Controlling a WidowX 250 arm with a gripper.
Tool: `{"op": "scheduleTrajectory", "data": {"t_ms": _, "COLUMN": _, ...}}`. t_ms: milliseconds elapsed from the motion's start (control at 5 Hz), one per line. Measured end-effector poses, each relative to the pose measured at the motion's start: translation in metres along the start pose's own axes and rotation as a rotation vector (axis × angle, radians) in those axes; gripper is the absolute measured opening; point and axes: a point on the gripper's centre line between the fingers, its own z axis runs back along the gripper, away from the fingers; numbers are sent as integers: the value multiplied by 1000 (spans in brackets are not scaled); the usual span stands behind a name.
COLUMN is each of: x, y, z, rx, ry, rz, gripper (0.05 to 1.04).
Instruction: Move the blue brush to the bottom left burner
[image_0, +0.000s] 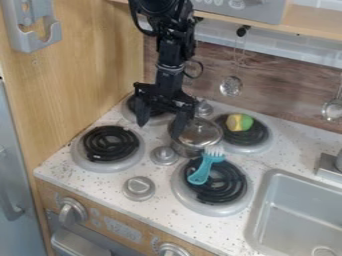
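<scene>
So my gripper (159, 131) is hanging over the stove right by the metal pot (199, 134), fingers spread apart and pinching nothing. The blue brush (207, 166) is lying on the bottom right burner (230, 193), bristles pointing toward the back. The bottom left burner (111, 143) is sitting bare, and some yellow-and-green thing (239, 122) is chilling on the back right burner (259, 137).

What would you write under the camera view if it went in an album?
The blue brush lies on the bottom right burner while an open black hand hangs over the toy stove.
</scene>
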Motion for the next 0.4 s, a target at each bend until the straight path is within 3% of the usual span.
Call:
{"op": "scheduleTrajectory", "data": {"t_ms": 200, "x": -6, "y": -3, "z": -17, "rx": -3, "ry": 47, "rz": -7, "gripper": 999}}
{"op": "scheduleTrajectory", "data": {"t_ms": 400, "x": -5, "y": -13, "z": -20, "rx": -10, "ry": 53, "rz": -46, "gripper": 999}}
